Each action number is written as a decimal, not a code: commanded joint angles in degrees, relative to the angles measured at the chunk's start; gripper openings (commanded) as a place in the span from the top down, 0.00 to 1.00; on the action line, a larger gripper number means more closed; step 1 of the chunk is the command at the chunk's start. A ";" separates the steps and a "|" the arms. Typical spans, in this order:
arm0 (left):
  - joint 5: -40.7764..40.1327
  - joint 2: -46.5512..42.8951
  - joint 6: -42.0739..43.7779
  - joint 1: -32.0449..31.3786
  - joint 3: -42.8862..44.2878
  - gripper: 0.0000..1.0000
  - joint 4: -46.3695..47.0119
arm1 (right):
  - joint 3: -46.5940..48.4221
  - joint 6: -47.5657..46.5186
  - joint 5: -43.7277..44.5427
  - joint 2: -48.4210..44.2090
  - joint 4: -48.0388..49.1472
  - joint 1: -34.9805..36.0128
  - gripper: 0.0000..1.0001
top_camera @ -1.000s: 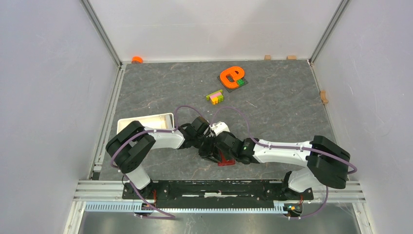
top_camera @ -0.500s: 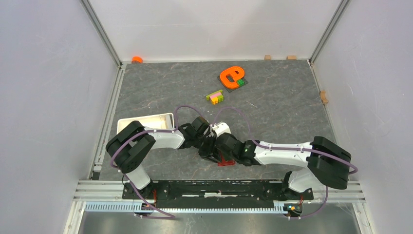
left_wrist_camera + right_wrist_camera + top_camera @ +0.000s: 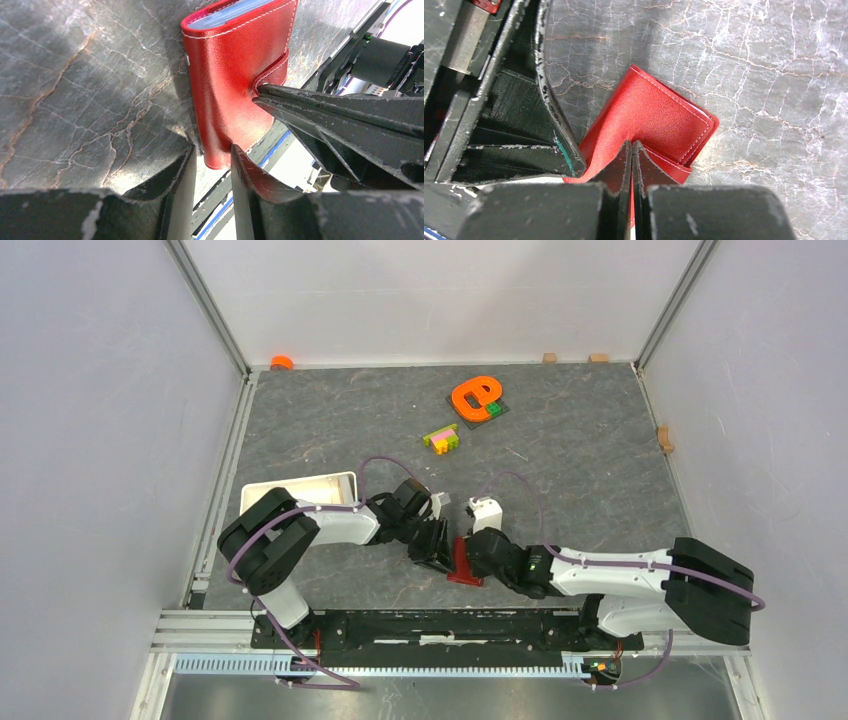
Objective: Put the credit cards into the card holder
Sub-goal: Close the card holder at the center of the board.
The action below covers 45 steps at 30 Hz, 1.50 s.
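**Both arms on the card holder**

Card holder (image 3: 464,572) sits on the counter (image 3: 580,460), right of the white tray (image 3: 300,481) and nearer the arm bases. Left gripper (image 3: 212,152) is on its tray side, jaws clamped on the holder's corner. Right gripper (image 3: 631,150) is on the far side from the tray, jaws pressed together, tips at the snap tab (image 3: 275,70). Light blue card (image 3: 230,14) edge shows inside.

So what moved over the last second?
The right arm swung to the right and toward the near edge, its tips barely moving, so more of the wallet shows from above. The right gripper is shut, its tips at the wallet's snap tab. The left gripper stayed put, pinching the wallet's edge. The wallet, tray and orange toy did not move.
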 commanded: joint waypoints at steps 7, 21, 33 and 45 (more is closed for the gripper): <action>-0.54 0.99 -0.16 -0.26 1.80 0.62 -0.50 | -9.19 8.25 3.81 -0.76 -4.92 1.63 1.00; -0.58 1.19 -0.01 -0.25 1.88 0.63 -0.86 | -15.25 17.62 6.47 0.02 -3.93 5.55 1.00; -0.69 1.12 0.07 0.22 1.89 0.63 -0.99 | -18.82 26.63 8.18 3.37 -3.39 9.75 1.00; -0.37 0.35 -0.10 1.88 1.97 0.63 -1.03 | -23.66 34.59 4.26 7.46 -0.66 11.81 1.00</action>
